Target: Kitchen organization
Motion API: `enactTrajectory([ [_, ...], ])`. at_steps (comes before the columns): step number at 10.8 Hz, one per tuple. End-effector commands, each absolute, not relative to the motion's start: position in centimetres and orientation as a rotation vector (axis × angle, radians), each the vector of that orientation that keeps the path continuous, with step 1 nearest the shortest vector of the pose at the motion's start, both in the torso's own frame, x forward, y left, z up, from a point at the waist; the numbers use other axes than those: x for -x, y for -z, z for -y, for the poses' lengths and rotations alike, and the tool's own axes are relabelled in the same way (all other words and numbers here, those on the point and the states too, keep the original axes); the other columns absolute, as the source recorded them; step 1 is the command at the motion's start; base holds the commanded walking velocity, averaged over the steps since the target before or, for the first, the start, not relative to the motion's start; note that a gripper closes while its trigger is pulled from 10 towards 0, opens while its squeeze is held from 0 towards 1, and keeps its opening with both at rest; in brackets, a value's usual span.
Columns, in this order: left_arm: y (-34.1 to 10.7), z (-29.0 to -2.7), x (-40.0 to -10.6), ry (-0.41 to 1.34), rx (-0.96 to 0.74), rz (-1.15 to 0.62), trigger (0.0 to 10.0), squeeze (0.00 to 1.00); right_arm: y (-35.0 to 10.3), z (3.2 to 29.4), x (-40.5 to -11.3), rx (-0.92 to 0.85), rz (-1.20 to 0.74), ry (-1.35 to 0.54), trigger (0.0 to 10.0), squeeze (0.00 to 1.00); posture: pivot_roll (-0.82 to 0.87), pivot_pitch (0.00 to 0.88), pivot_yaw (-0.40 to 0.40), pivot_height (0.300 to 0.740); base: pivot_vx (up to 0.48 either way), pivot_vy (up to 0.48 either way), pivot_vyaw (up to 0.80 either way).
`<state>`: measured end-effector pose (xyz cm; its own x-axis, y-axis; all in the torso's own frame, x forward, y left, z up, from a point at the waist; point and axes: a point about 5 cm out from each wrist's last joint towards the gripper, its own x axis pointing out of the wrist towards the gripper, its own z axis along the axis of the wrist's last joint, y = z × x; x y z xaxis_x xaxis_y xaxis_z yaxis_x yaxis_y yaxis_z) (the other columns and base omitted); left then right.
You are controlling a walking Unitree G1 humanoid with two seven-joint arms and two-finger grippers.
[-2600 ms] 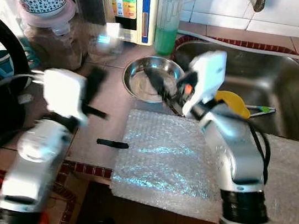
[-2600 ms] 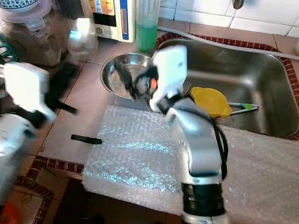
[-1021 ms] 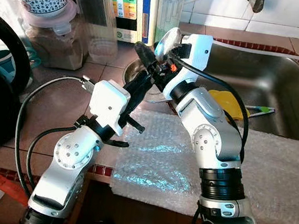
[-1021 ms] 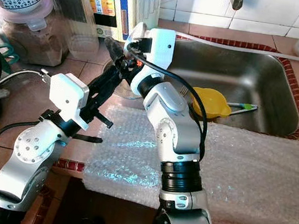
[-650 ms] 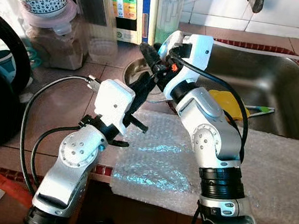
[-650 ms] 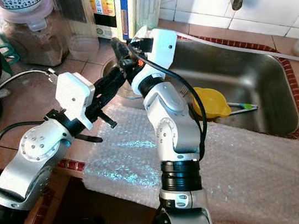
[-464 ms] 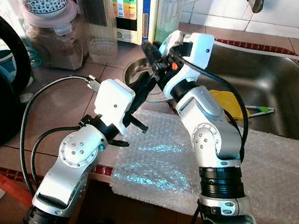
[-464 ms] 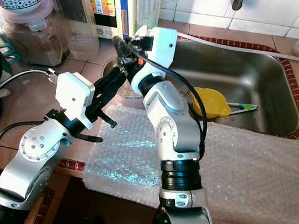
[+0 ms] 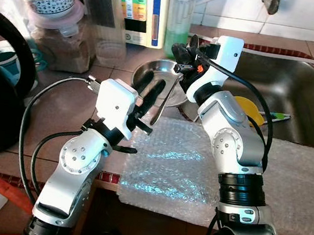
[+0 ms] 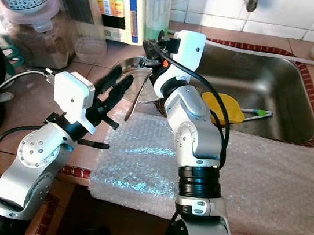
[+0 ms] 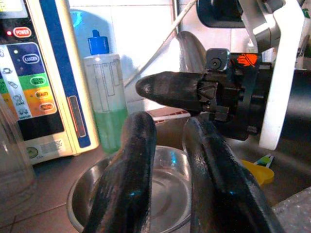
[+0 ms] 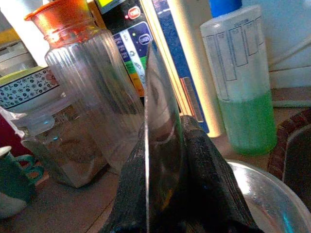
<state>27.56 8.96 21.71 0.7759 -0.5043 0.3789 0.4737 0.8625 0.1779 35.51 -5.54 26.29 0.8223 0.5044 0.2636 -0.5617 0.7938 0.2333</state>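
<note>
- A sheet of bubble wrap (image 9: 179, 167) lies on the tiled counter (image 9: 64, 110) at the near edge, extending in front of the sink (image 9: 299, 102).
- The left gripper (image 9: 151, 93) reaches up from the counter edge toward the steel bowl; its two fingers (image 11: 131, 179) stand slightly apart with nothing between them.
- The right gripper (image 9: 180, 53) hovers above the far rim of the steel bowl (image 9: 151, 76), jaws pinched on a metal spoon (image 9: 169, 93).
- The spoon is gripped at its bowl end; the handle hangs down and toward the robot's left, passing just beside the left gripper's fingers. Whether they touch it cannot be told.
- The steel bowl sits on the counter just left of the sink.
- A yellow lid (image 9: 250, 110) lies in the sink.
- Beyond the bowl stand a green soap bottle (image 9: 179, 18), a water purifier (image 9: 141, 4) and glass jars (image 9: 102, 10).
</note>
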Motion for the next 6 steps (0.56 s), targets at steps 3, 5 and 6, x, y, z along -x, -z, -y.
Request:
enactTrajectory([
  [3,-22.41,-9.15,-27.29,0.526,-0.075,0.460,10.0,1.00,-26.62,5.24,-35.43,-0.325,0.208,-0.580,0.0,0.00,-0.06,0.200,0.077,0.740,0.000,0.000,0.00],
  [5,-22.40,-9.15,-27.32,0.525,-0.073,0.458,10.0,1.00,-26.66,5.34,-35.48,-0.322,0.210,-0.576,0.0,0.00,-0.07,0.203,0.077,0.740,0.000,0.000,0.00],
  [6,-22.34,-9.09,-27.30,0.530,-0.077,0.455,10.0,1.00,-26.69,5.45,-35.54,-0.320,0.211,-0.571,0.0,0.00,-0.07,0.204,0.076,0.740,0.000,0.000,0.00],
])
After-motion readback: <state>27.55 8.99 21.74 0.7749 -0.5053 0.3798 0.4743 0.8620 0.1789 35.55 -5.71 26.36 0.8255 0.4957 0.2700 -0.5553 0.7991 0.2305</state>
